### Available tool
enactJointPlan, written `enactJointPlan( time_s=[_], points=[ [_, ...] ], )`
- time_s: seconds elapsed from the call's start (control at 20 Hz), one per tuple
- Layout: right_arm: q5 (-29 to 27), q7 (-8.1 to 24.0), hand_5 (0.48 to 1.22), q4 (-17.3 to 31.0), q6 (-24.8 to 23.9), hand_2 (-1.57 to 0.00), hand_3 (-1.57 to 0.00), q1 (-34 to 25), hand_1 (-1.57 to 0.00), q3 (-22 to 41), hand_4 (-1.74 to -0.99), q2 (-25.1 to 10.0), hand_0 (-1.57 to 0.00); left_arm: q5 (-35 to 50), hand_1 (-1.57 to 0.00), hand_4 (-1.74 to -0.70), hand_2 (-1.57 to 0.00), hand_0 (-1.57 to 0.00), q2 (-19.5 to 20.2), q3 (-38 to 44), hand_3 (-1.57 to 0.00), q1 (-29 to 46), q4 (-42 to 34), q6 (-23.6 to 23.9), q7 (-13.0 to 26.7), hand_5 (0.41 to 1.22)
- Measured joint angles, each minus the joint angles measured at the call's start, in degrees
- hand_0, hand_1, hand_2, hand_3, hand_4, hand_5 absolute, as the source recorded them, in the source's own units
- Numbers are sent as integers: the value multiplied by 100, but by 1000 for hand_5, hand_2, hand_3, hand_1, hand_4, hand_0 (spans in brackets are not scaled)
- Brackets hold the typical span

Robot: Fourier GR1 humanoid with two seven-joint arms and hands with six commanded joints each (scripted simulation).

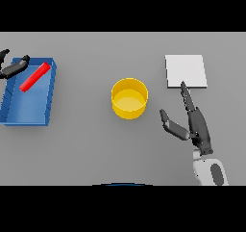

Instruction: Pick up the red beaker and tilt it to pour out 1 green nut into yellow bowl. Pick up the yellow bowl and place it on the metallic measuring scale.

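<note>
At far left, the left hand (12, 67) reaches with relaxed fingers over a blue tray (12, 111), just beside the red beaker (35, 76) (lying diagonally, upper end rightward). The yellow bowl (129, 98) stands mid-counter. The right hand (192, 118), fingers straight and spread, points at the scale (186, 71).

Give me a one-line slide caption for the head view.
Red beaker lies in blue tray by left hand; yellow bowl sits mid-table; open right hand nears scale.
</note>
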Motion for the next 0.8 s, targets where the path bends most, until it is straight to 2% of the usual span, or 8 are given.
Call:
enactJointPlan(
  time_s=[0.05, 0.1, 0.2, 0.3, 0.45, 0.65, 0.75, 0.8],
  points=[
    [39, 110, 631, 7, -15, 1, 1, -49, 1, 15, -1131, 8, 1, -2, -58, -778, -55, -64, -28, 2, -57, 2, -19, 51, -102, 633],
    [296, 351, 638, -43, -125, 1, 1, -128, 1, 94, -1115, -12, 1, 28, -46, -779, -44, -51, -60, 29, -45, 2, -33, 96, -186, 635],
    [438, 232, 662, -16, 121, 1, 1, -186, 1, 234, -1080, -235, 1, 154, -29, -786, -28, -32, -113, 114, -29, 37, -113, 139, -344, 652],
    [607, 188, 662, 88, 444, 1, 1, -510, 1, 341, -1103, -597, 1, 262, -18, -798, -17, -20, -182, 153, -18, 162, -323, 196, -412, 661],
    [1411, 582, 631, 197, 720, 1, 1, -1032, 1, 722, -1132, -1094, 1, 302, -9, -802, -8, -10, -242, 169, -9, 150, -298, 205, -333, 678],
    [2239, 381, 632, 531, 1189, 1, 1, -1873, 1, 1276, -1152, -1657, 1, 320, -3, -811, -3, -3, -302, 137, -3, 179, -334, 188, -342, 688],
    [2541, 137, 637, 699, 1407, 1, 1, -2219, 1, 1582, -1162, -1808, 1, 352, -2, -811, -1, -2, -271, 164, -2, 217, -396, 167, -330, 689],
    [2712, 156, 639, 848, 1515, 1, 1, -2433, 1, 1765, -1167, -1788, 1, 365, -1, -809, -1, -1, -249, 167, -1, 228, -402, 127, -338, 687]
  ],
)
